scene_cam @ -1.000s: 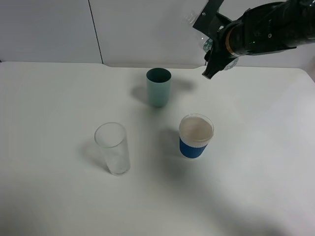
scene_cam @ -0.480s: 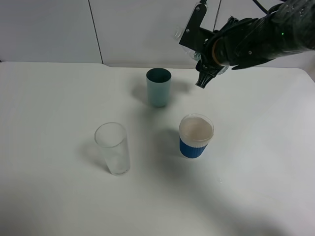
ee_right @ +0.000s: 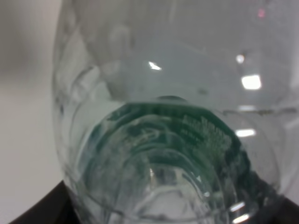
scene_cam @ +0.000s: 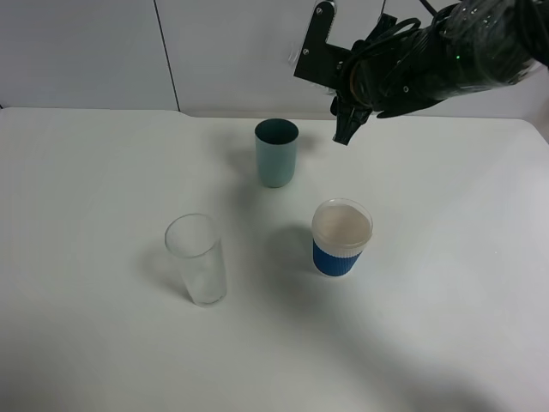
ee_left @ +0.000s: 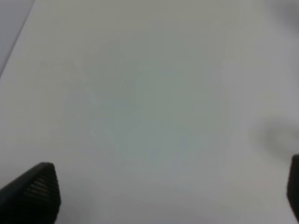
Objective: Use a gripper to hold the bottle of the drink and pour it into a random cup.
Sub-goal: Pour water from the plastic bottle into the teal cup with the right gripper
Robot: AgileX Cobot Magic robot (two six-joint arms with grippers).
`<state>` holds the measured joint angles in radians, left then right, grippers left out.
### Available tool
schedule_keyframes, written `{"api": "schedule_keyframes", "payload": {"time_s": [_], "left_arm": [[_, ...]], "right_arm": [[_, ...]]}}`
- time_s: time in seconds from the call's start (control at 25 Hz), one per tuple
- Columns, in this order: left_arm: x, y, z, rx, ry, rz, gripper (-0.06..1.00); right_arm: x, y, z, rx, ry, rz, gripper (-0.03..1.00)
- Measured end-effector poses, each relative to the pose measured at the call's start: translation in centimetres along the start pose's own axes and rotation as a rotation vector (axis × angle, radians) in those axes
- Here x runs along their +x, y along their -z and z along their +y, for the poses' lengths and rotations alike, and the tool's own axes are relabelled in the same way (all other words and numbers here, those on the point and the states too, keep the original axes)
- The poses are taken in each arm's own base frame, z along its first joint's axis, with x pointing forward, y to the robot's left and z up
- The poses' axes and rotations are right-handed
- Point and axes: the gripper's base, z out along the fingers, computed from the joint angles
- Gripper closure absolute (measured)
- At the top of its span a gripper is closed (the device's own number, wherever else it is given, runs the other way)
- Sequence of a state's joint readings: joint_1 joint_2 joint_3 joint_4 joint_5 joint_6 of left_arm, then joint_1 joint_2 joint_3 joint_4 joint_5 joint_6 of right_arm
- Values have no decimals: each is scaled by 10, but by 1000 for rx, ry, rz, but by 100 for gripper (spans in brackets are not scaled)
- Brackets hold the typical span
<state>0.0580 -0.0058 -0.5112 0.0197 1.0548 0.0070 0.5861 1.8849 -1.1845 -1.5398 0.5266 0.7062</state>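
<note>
Up in the air, the right fingers (scene_cam: 346, 129) grip the bottle of the drink (ee_right: 159, 140) tightly; the left fingers (ee_left: 37, 191) stand wide apart, empty.

The right arm (scene_cam: 455, 56) reaches in from the right, held high, its wrist rolled so the right gripper (scene_cam: 339, 86) angles down and to the left, jaws clamped on the bottle of the drink (ee_right: 159, 140). The left gripper (ee_left: 163, 198) points more level than down, jaws spread wide apart
</note>
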Motion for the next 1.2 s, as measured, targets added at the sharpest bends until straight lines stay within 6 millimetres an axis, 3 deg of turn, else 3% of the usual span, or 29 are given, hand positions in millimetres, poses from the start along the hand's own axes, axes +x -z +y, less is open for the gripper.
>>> {"api": "schedule_keyframes", "payload": {"time_s": [1.2], "left_arm": [[0,0,0,1,1,0,-4]], "right_arm": [[8,-4,0,41,284,95,44]]}}
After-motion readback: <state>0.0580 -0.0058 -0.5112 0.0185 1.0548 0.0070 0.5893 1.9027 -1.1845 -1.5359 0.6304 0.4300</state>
